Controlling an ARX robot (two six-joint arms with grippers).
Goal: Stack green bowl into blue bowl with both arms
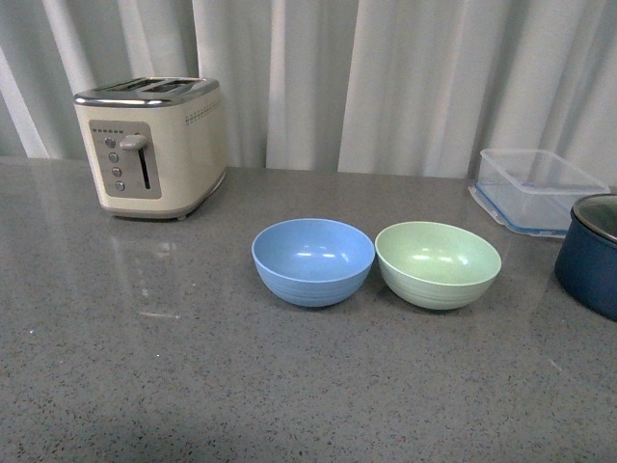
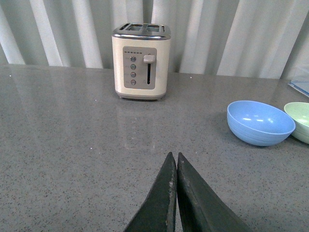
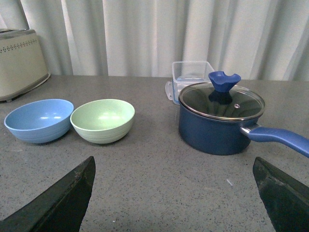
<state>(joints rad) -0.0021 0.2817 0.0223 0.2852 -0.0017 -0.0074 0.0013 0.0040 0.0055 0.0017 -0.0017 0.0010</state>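
Note:
The blue bowl (image 1: 312, 260) and the green bowl (image 1: 438, 263) stand upright and empty, side by side, almost touching, in the middle of the grey counter. Neither arm shows in the front view. My left gripper (image 2: 174, 155) is shut and empty, low over the counter, with the blue bowl (image 2: 260, 122) and the green bowl's edge (image 2: 300, 121) ahead to one side. My right gripper (image 3: 174, 166) is wide open and empty, with the green bowl (image 3: 103, 120) and blue bowl (image 3: 38, 120) ahead of one fingertip (image 3: 84, 176).
A cream toaster (image 1: 151, 145) stands at the back left. A clear blue-rimmed container (image 1: 539, 189) and a dark navy pot (image 1: 591, 253) stand at the right. In the right wrist view the lidded pot (image 3: 221, 119) with its long handle (image 3: 280, 138) is close ahead.

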